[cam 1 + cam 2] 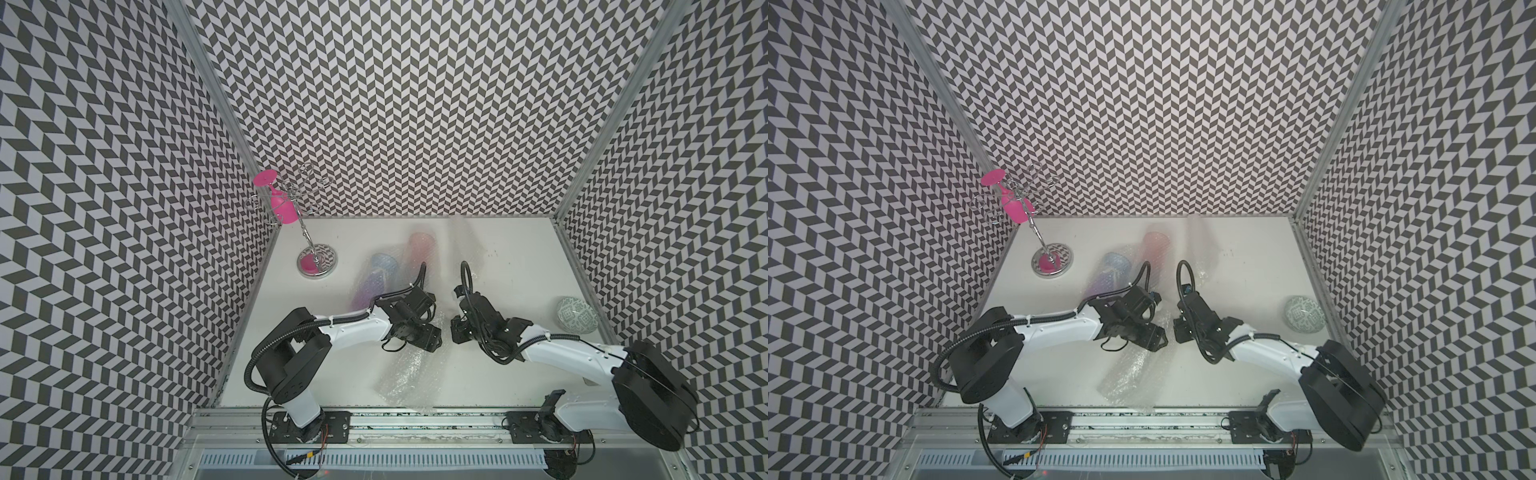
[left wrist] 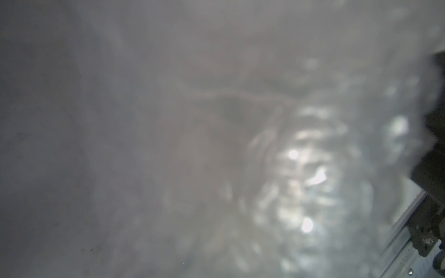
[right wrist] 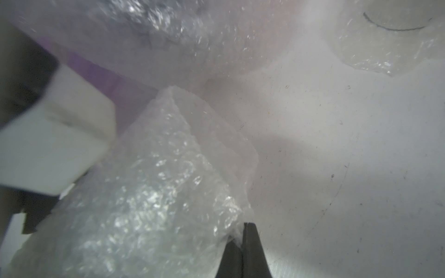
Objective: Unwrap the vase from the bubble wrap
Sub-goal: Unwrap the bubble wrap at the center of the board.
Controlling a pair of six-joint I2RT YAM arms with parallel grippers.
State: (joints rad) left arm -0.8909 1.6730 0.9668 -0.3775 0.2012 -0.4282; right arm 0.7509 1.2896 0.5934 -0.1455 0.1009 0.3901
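Note:
Two vases lie wrapped in bubble wrap mid-table: a pink-orange vase (image 1: 419,249) (image 1: 1156,247) and a blue-purple vase (image 1: 376,278) (image 1: 1111,274), whose purple side (image 3: 96,72) shows in the right wrist view. My right gripper (image 3: 242,237) (image 1: 457,328) is shut on the edge of a crumpled fold of bubble wrap (image 3: 156,192) just above the table. My left gripper (image 1: 415,307) (image 1: 1133,309) holds a wrapped bundle in front of the vases. Its jaws are hidden, because blurred bubble wrap (image 2: 301,168) fills the left wrist view. A blurred white part of my left arm shows beside the held fold.
The wrapped bundle in my left gripper reaches toward the front rail, and a loose sheet of wrap (image 1: 405,378) lies at the back. A chrome rack (image 1: 316,261) holding a pink glass (image 1: 280,208) stands back left. A patterned bowl (image 1: 577,315) sits by the right wall.

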